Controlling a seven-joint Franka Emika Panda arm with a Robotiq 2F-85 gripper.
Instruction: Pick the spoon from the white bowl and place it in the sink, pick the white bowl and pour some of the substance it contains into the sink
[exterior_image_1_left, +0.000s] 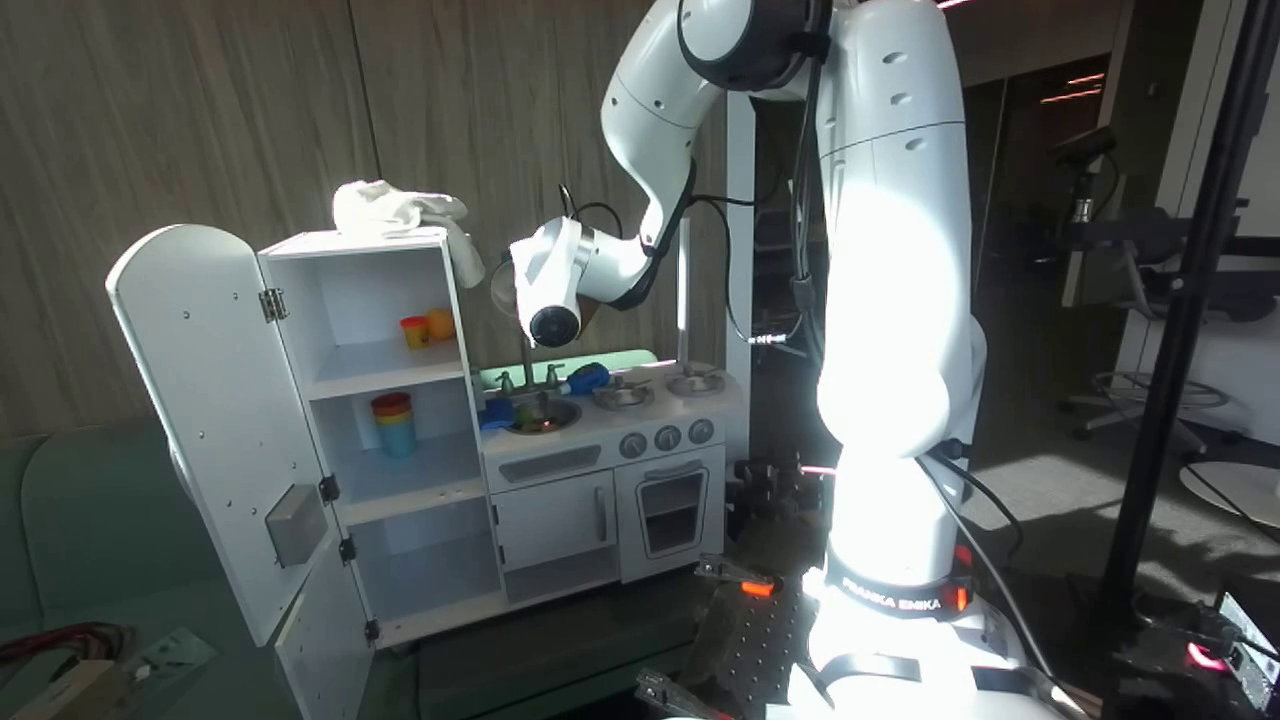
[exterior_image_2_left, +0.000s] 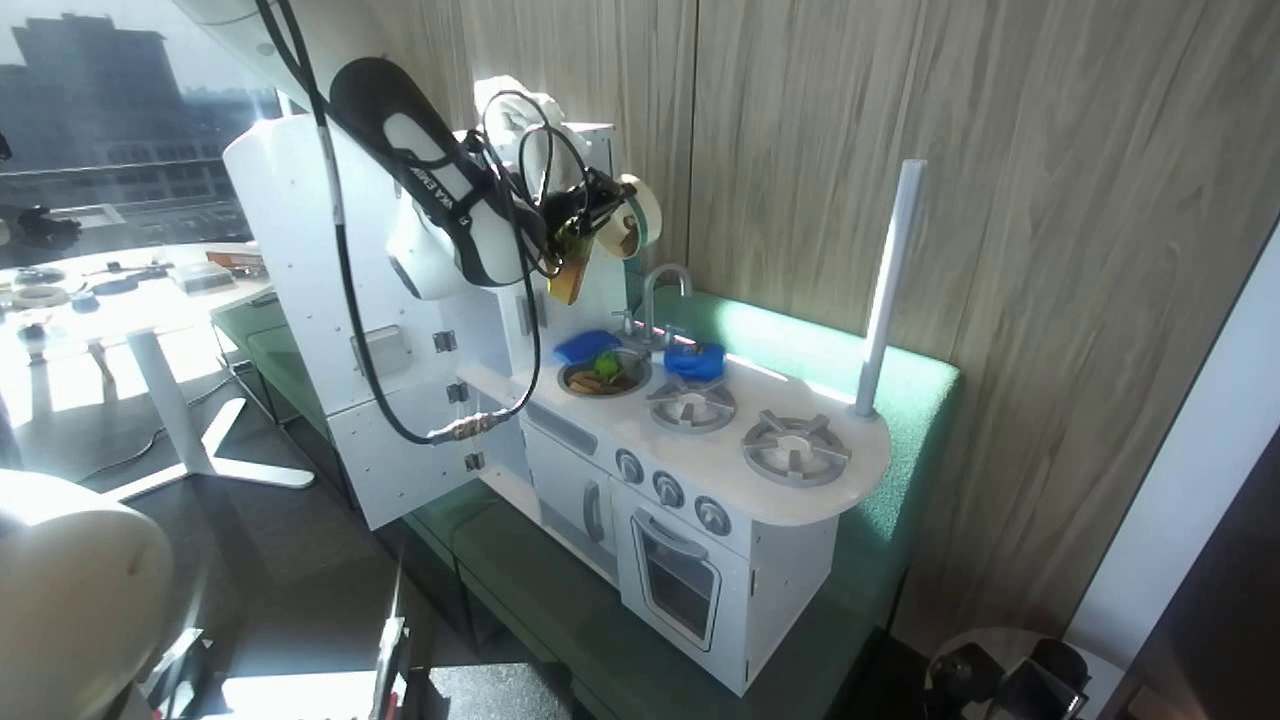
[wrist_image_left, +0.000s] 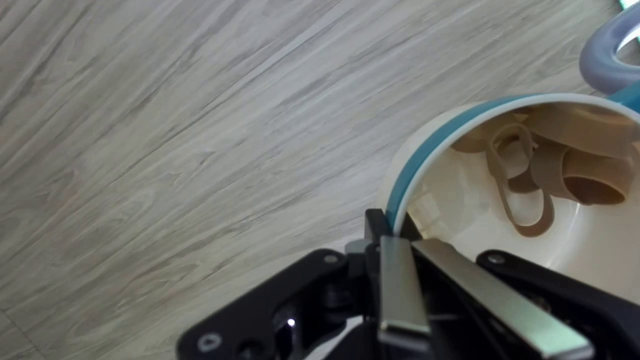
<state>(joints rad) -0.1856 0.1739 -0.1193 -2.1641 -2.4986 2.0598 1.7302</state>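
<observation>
The white bowl with a blue-green band round its rim is in the wrist view, with several brown curled strips inside it. My gripper is shut on the bowl's rim, one finger inside and one outside. In an exterior view the bowl is tilted on its side in the gripper, held in the air above the sink. It shows partly behind the wrist in an exterior view. The sink holds a green thing and brown pieces. I cannot make out the spoon.
A grey faucet rises behind the sink, close to the bowl. Blue items lie on both sides of the sink. Stove burners and a grey post are along the counter. An open white cabinet stands beside it.
</observation>
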